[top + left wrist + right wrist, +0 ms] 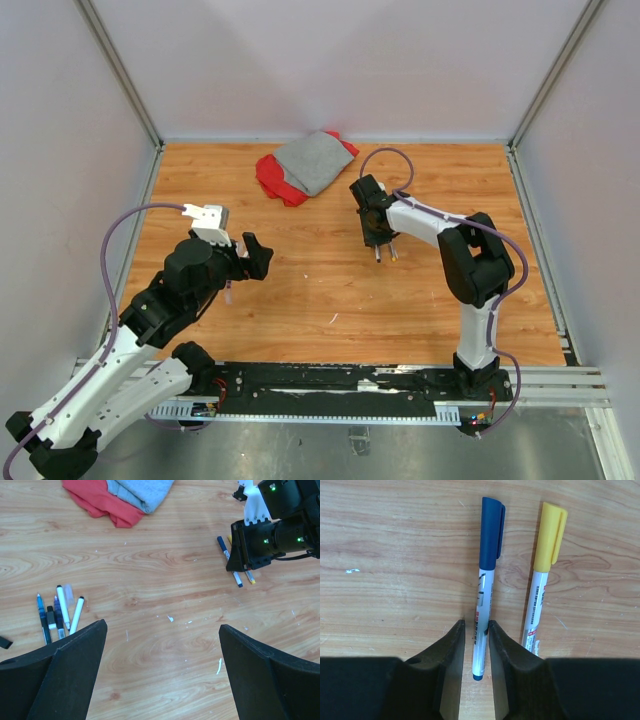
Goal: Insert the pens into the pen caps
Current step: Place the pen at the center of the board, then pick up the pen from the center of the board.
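Wooden desk [320, 290] carries everything here. Nearest the bases, at about eight o'clock on it, the left gripper [162, 626] hangs above the boards, released, its jaws spread wide and holding nothing. In its wrist view a bunch of loose pens [60, 615] lies side by side at eight o'clock. Further out, at about one o'clock, the right gripper [476, 625] points down with its fingers astride the barrel of a blue-capped pen [485, 595] lying flat on the wood; a sliver of wood shows beside the barrel, so the jaws are released. A yellow-capped pen [540, 605] lies just beside it at three o'clock. Farthest, at twelve o'clock, a grey cloth [315, 160] rests on a red cloth [275, 180]
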